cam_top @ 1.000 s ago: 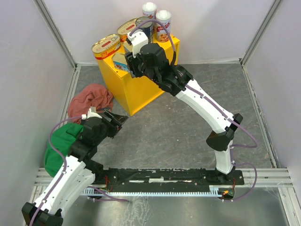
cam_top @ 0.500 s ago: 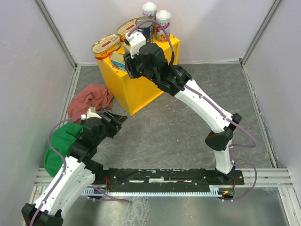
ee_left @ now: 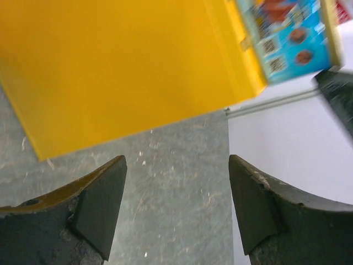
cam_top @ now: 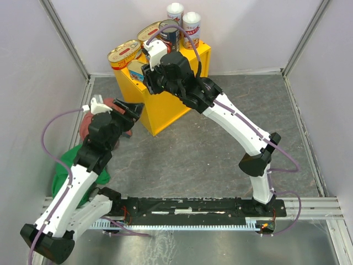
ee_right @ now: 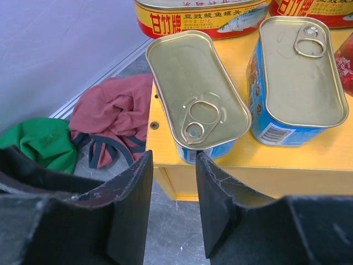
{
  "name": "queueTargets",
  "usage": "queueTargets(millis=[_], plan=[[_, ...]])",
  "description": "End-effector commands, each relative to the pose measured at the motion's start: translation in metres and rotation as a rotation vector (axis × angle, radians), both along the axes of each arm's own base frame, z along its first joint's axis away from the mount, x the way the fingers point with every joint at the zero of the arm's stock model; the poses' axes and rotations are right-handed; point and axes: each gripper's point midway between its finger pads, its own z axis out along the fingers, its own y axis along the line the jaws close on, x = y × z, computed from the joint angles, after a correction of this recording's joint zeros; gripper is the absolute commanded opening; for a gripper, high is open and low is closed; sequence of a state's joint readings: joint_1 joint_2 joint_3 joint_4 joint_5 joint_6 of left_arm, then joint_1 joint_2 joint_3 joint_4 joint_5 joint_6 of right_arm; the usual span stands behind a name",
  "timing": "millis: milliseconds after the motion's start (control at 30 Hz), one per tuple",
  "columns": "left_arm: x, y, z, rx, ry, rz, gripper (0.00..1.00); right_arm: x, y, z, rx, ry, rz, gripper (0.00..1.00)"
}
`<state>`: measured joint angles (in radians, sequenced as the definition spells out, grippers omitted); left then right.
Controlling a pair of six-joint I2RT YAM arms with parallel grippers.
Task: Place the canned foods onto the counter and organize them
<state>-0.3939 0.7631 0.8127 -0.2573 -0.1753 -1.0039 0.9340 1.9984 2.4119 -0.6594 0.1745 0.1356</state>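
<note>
The yellow counter (cam_top: 165, 105) stands at the back left with all the cans on top. Two tall white-topped cans (cam_top: 182, 17) stand at its far edge beside the dark round can (cam_top: 169, 33). Two oval gold tins (cam_top: 124, 53) lie at its left. Two rectangular gold tins (ee_right: 196, 94) (ee_right: 300, 72) with blue labels lie near its front edge. My right gripper (ee_right: 174, 157) is open and empty, just in front of the left rectangular tin, over the counter's edge (cam_top: 149, 69). My left gripper (ee_left: 176, 165) is open and empty, low beside the counter's side (ee_left: 121, 66), above the floor (cam_top: 135, 107).
A red cloth (ee_right: 113, 118) and a green cloth (ee_right: 38, 141) lie on the grey floor left of the counter, partly under my left arm (cam_top: 83, 165). White walls close the space on three sides. The left rectangular tin stands near the counter's corner (ee_left: 287, 38).
My left arm has swung forward over the red cloth toward the counter's side. My right gripper has shifted slightly left and toward me along the counter's front edge.
</note>
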Motion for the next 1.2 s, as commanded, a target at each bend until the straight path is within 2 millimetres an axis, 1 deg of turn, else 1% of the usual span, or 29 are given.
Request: queueTargets(millis=[0,100,233,367,467,567,733,967,1167], plan=[[0.026,0.018,0.061,0.088,-0.159,0.111,0.80,-0.009,0.000,0.029,0.068,-0.031,0.026,0.44],[0.033,0.026,0.080,0.102,-0.191,0.164,0.75,-0.011,-0.007,0.033,0.073,-0.047,0.015,0.44],[0.040,0.033,0.106,0.132,-0.244,0.210,0.58,-0.012,-0.014,0.035,0.064,-0.054,0.007,0.44],[0.050,0.036,0.128,0.202,-0.278,0.228,0.56,-0.012,-0.019,0.037,0.066,-0.063,-0.009,0.40],[0.054,0.039,0.144,0.250,-0.303,0.246,0.54,-0.012,-0.022,0.038,0.073,-0.066,-0.017,0.39],[0.060,0.040,0.147,0.293,-0.300,0.252,0.54,-0.010,-0.023,0.036,0.069,-0.064,-0.018,0.39],[0.073,0.033,0.144,0.338,-0.284,0.231,0.53,-0.008,-0.025,0.034,0.068,-0.059,-0.025,0.38],[0.092,0.021,0.144,0.348,-0.287,0.201,0.51,0.000,-0.027,0.028,0.062,-0.053,-0.036,0.37],[0.106,0.015,0.144,0.361,-0.280,0.197,0.50,0.003,-0.023,0.023,0.061,-0.042,-0.016,0.37]])
